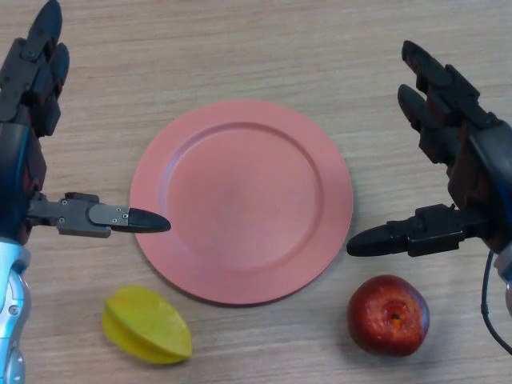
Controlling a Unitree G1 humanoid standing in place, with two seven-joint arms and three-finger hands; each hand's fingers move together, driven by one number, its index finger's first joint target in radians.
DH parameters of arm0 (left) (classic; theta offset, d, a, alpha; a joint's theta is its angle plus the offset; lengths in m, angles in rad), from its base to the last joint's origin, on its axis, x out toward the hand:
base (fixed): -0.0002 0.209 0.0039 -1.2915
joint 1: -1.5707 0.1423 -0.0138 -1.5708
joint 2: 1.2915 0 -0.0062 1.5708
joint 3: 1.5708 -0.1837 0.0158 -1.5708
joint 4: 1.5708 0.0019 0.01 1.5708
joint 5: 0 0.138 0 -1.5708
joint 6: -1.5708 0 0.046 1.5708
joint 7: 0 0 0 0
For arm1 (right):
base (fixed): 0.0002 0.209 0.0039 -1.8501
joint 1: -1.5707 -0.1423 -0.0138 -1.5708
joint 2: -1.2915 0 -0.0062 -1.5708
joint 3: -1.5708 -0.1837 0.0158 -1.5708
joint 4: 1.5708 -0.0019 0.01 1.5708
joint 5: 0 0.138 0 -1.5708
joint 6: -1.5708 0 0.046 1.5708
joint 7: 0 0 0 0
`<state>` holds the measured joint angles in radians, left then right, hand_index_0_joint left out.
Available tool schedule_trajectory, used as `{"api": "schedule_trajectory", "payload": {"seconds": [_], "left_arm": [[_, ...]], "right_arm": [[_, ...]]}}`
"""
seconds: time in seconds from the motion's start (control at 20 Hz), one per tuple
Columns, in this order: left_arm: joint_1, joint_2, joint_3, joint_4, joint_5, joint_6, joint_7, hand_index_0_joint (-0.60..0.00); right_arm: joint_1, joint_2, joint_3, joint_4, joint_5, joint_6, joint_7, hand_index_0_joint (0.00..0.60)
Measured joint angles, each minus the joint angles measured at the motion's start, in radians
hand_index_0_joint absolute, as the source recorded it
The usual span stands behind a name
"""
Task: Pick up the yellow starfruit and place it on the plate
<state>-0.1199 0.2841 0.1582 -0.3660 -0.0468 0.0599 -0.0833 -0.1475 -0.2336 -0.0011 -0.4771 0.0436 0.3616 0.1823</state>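
Currently left hand (36, 120) wide open, yellow starfruit (147, 324) just below its thumb beside the plate (172, 256); ridged waxy skin risks slipping, or descending fingers clip the rim.

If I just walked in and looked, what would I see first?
The big pink plate in the middle of the wooden table catches the eye first, and nothing is on it. Two black robot hands hang open beside it, the left hand at the left edge and the right hand at the right edge. Nearer the robot, a yellow starfruit lies below the plate's left side and a red apple below its right.
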Motion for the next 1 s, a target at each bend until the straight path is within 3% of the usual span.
{"api": "schedule_trajectory", "payload": {"seconds": [0.3, 0.5, 0.55, 0.7, 0.8, 1.0], "left_arm": [[0.051, 0.0, 0.008, -0.078, -0.006, 0.025, -0.02, 0.0], [0.116, 0.0, 0.045, -0.144, 0.008, 0.024, -0.136, 0.0], [0.15, -0.001, 0.056, -0.166, 0.073, 0.024, -0.175, 0.0], [0.217, -0.021, 0.094, -0.177, 0.08, 0.014, -0.311, 0.0], [0.25, -0.021, 0.132, -0.17, 0.154, -0.065, -0.431, 0.0], [0.277, -0.025, 0.174, -0.064, 0.271, -0.314, -0.473, 0.0]], "right_arm": [[-0.007, 0.006, 0.004, -0.001, -0.002, 0.0, -0.007, 0.0], [-0.012, 0.008, 0.025, 0.01, -0.04, 0.003, -0.009, 0.0], [-0.012, 0.009, 0.037, 0.012, -0.04, 0.006, -0.009, 0.0], [-0.017, 0.015, 0.041, 0.027, -0.037, 0.007, -0.009, 0.0], [-0.019, 0.015, 0.041, 0.039, -0.037, 0.007, -0.009, 0.0], [-0.022, 0.016, 0.041, 0.039, -0.037, 0.006, -0.027, 0.0]]}}
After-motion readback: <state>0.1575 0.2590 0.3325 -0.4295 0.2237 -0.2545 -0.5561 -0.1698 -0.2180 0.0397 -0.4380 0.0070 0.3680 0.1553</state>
